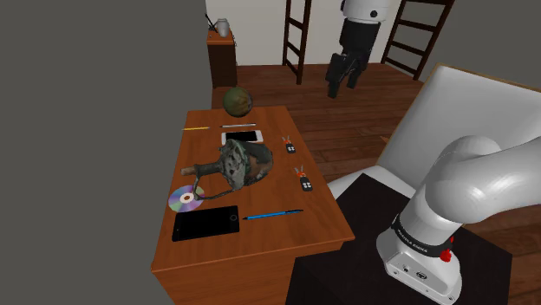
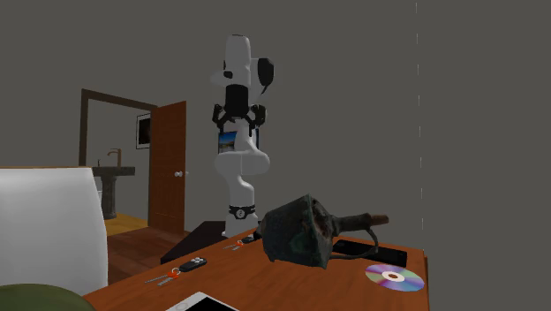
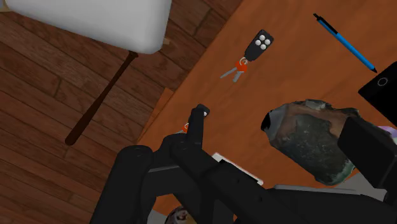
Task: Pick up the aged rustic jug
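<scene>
The jug (image 1: 234, 165) is a dark, mottled grey-green vessel with a worn surface and a thin handle. It lies on its side in the middle of the wooden table (image 1: 260, 247). The second exterior view has the jug (image 2: 300, 231) close up, mouth turned to the right. My gripper (image 1: 343, 80) hangs high above the floor past the table's far right corner, open and holding nothing. In the second exterior view the gripper (image 2: 238, 124) is far behind the jug. In the wrist view the jug (image 3: 312, 137) lies far below, between my spread fingertips (image 3: 198, 121).
Around the jug lie a CD (image 1: 185, 199), a black tablet (image 1: 205, 223), a blue pen (image 1: 273, 213), two key fobs (image 1: 305, 182), a white phone (image 1: 242, 137) and a green globe (image 1: 237, 102). A white seat (image 1: 472, 100) stands beside the table. Ladders and a dark cabinet (image 1: 222, 59) are behind.
</scene>
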`<state>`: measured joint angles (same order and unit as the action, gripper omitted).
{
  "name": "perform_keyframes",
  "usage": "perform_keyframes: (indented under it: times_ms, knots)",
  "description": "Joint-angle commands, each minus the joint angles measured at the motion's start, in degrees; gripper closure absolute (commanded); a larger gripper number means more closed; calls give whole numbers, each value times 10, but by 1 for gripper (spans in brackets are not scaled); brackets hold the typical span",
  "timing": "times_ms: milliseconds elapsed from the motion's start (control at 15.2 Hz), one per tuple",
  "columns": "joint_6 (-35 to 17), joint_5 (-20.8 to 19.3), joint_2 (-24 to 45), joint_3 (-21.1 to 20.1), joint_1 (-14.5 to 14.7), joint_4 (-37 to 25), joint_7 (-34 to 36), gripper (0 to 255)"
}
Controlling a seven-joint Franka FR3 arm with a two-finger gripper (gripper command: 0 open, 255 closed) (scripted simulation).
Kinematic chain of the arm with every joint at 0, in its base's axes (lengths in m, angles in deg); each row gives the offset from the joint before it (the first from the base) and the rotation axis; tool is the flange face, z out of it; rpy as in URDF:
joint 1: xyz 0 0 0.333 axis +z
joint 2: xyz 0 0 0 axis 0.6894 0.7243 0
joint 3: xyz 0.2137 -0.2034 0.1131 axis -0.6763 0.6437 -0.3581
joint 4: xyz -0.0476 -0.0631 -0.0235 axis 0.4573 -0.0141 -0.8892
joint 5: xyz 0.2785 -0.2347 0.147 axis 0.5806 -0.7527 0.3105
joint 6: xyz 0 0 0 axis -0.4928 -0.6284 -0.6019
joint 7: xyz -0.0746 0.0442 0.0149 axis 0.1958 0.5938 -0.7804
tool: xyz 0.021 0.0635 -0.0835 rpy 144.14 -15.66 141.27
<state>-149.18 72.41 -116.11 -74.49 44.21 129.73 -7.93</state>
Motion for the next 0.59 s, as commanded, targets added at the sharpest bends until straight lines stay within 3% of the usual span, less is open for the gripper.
perform_keyframes:
  times_ms: [0,528]
  knots:
    - [0,0,0,0,0,0,0,0]
    - [-157,-15,126,-25,54,0,-91,0]
